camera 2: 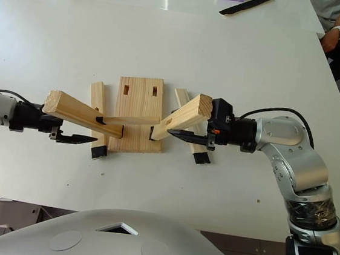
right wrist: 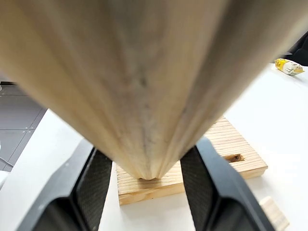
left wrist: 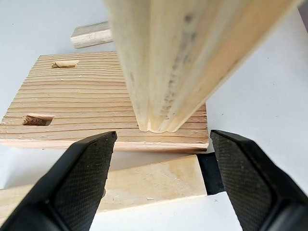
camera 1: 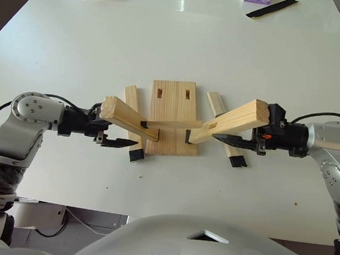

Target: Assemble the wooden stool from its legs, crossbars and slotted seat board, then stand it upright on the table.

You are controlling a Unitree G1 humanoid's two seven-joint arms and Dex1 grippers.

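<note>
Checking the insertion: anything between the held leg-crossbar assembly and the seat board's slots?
Nothing visible. Left leg and held right leg stand in the seat board's near slots, crossbar between them; both visible slots lie uncovered. Spare legs lie beside the board.

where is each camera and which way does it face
left eye view: on the head, facing forward and down at the table; both arms show, left end effector open around the left leg, right end effector holding the right leg.
right eye view: beside it, same scene and arms.
left wrist view: on the left wrist, facing along its fingers and leg.
right wrist view: on the right wrist, facing along its fingers and leg.
shared: all four see the seat board.
</note>
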